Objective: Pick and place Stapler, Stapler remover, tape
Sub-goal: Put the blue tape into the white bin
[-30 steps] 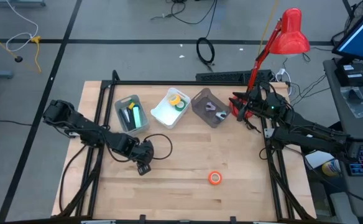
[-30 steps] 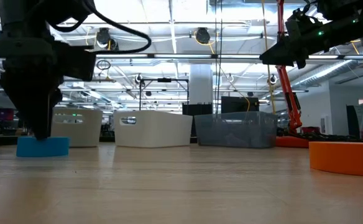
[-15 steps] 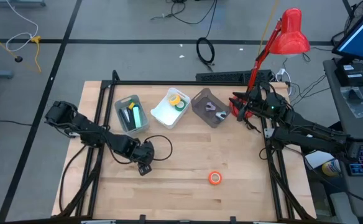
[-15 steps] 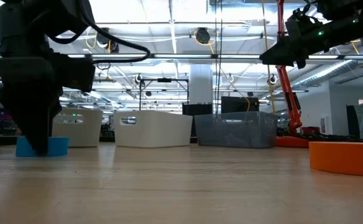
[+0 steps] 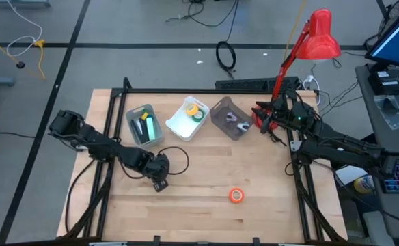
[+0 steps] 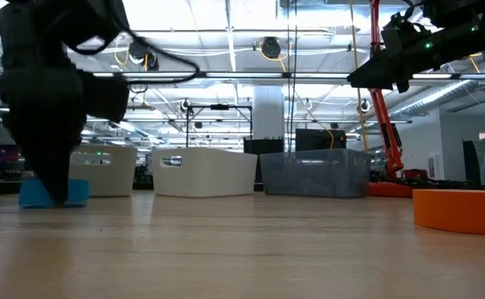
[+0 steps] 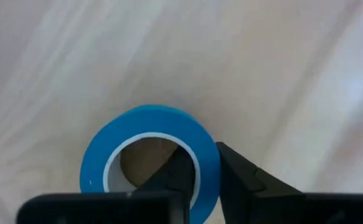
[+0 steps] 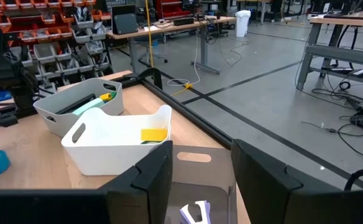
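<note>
- The blue tape [image 7: 149,160] could be slipping out as I close: my fingers are pinching only one side of the ring wall, one inside the core and one outside.
- My left end effector [image 7: 206,177] is narrowing onto that roll, low on the desk [image 5: 206,171] near the green-filled bin [image 5: 145,127].
- My right end effector [image 8: 197,171] is waiting, part open and holding nothing, above the grey bin [image 5: 228,117].

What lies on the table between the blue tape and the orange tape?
Nothing: between blue tape and orange tape, bare table, shown in the high view.
</note>
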